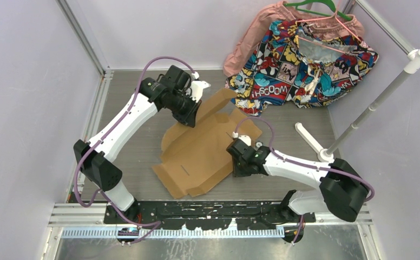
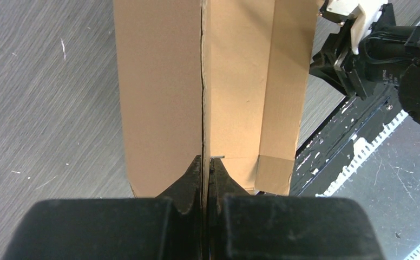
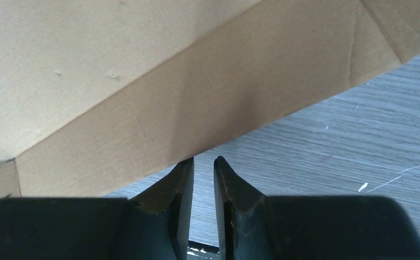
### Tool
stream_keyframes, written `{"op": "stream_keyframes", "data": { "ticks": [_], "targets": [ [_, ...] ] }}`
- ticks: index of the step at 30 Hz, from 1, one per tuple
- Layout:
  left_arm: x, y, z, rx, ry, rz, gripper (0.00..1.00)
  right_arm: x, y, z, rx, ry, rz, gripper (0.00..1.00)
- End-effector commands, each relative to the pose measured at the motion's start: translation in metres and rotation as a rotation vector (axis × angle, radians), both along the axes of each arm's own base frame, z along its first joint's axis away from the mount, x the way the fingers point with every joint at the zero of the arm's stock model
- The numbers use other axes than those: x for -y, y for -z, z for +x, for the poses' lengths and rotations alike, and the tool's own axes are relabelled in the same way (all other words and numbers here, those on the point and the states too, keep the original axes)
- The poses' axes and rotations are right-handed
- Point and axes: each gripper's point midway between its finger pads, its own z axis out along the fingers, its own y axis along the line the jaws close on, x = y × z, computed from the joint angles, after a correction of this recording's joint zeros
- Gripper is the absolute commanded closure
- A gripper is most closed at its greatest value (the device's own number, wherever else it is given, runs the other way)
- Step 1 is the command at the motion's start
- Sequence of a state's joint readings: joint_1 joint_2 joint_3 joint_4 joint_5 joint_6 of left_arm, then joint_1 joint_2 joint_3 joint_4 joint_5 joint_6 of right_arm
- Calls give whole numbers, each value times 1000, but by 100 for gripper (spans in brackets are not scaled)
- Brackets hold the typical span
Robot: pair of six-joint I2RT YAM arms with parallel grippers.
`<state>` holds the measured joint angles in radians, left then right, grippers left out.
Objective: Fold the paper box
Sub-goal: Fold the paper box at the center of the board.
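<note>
The paper box (image 1: 208,154) is a brown die-cut cardboard sheet lying mostly flat in the middle of the table, with its far flap raised. My left gripper (image 1: 192,116) is shut on the edge of that raised flap. In the left wrist view the thin cardboard edge (image 2: 203,81) runs straight up from between the closed fingertips of the left gripper (image 2: 207,158). My right gripper (image 1: 235,160) sits low at the sheet's right side. In the right wrist view the right gripper (image 3: 203,160) stands open by a narrow gap with nothing in it, its left fingertip just under a lifted side panel (image 3: 143,92).
A comic-print cloth (image 1: 305,65) and a pink garment (image 1: 251,38) on hangers lie at the back right. A white rack pole (image 1: 381,97) slants up from its foot (image 1: 312,140) on the right. A black rail (image 1: 208,208) runs along the near edge.
</note>
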<state>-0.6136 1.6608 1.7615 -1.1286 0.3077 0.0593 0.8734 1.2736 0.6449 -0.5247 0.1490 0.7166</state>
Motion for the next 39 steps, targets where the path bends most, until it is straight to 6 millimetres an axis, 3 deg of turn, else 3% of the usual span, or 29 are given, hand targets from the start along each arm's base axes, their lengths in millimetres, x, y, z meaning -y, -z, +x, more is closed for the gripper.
{"op": "stream_keyframes", "data": {
  "ticks": [1, 19, 39],
  "targets": [
    [18, -20, 4, 26, 23, -105, 100, -25, -26, 25, 89, -10, 61, 74],
    [22, -17, 0, 3, 34, -123, 99, -54, -41, 56, 135, -61, 48, 74],
    [32, -20, -12, -58, 62, -187, 98, -76, -33, 75, 176, -69, 78, 73]
  ]
}}
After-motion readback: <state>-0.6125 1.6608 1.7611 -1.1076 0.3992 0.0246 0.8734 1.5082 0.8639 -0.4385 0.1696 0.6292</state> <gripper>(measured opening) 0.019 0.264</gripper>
